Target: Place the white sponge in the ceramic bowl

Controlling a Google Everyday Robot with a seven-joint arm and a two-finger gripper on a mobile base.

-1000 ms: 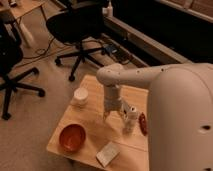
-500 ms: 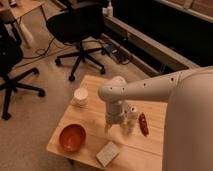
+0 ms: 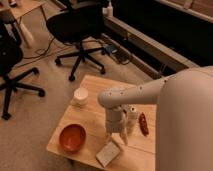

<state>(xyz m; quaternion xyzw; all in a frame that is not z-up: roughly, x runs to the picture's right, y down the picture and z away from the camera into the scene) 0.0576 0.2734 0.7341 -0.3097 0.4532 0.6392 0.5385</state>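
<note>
White sponge [image 3: 109, 152] lies flat at the near edge of the tabletop [image 3: 95, 119], just below the gripper [image 3: 116, 136] in the frame and not yet lifted. Over the last second I have brought the gripper down and toward that near edge, so it now hangs over the sponge's far end; the sponge itself has not shifted. I read this as the approach nearly done, with the grasp and the carry both still to come.

Left of the gripper and slightly nearer the camera, the ceramic bowl [image 3: 72, 137] sits with nothing in it, near the sponge but apart from it. Farther back and left of the gripper stands a small white round container [image 3: 80, 96].

Whether the gripper already touches the sponge I cannot tell, but it is set partly open.

Just right of the gripper stands an upright white bottle [image 3: 131, 117], close enough that I would watch it on the lift. Right of that lies a dark red object [image 3: 143, 124].
</note>
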